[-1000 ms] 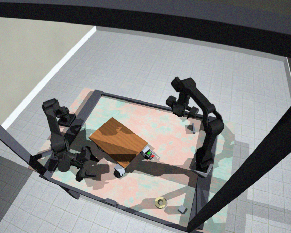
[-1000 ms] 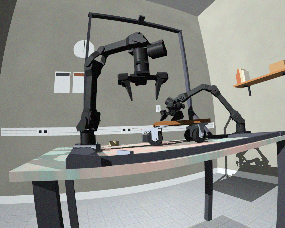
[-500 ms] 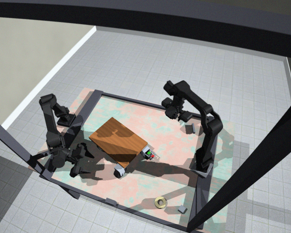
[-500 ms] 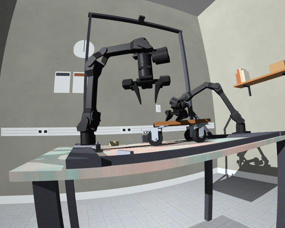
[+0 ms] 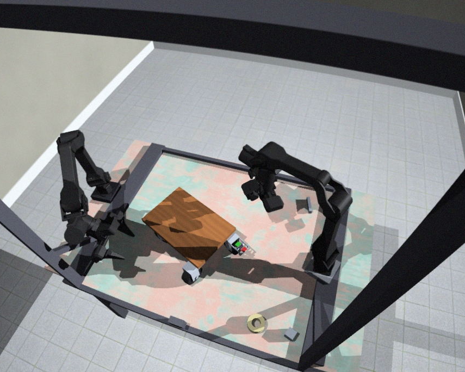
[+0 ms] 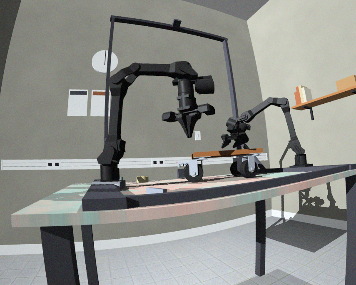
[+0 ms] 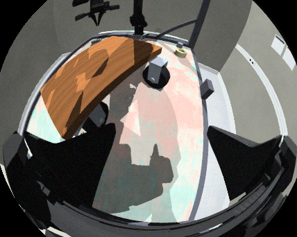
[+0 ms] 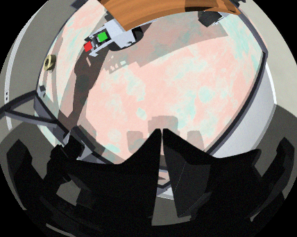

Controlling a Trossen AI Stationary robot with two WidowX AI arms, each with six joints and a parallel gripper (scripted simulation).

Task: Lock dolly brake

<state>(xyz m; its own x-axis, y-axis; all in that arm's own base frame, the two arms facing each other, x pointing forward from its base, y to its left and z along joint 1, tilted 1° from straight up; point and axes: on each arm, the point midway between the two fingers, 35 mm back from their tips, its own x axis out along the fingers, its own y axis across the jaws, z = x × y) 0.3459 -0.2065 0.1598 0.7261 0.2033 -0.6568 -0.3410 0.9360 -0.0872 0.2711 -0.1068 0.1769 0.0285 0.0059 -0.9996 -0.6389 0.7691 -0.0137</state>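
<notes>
The dolly [image 5: 188,225] has a wooden deck and stands on its casters on the table. It also shows in the exterior view [image 6: 227,153]. The brake pedal [image 5: 239,246] sticks out at the deck's corner, with a green end toward the deck and a red end outward. I cannot tell which end is lower. My right gripper [image 5: 273,204] is shut and empty, high above the table beside the dolly. In its wrist view the fingertips [image 8: 161,132] meet, with the pedal [image 8: 96,41] farther off. My left gripper [image 5: 124,244] is open and empty at the dolly's opposite side, its fingers wide apart.
A yellow ring [image 5: 256,322] and a small grey block [image 5: 291,334] lie near the front right corner. Another grey block [image 5: 309,204] lies by the right arm's base. A dark frame rail [image 5: 144,172] runs around the table top.
</notes>
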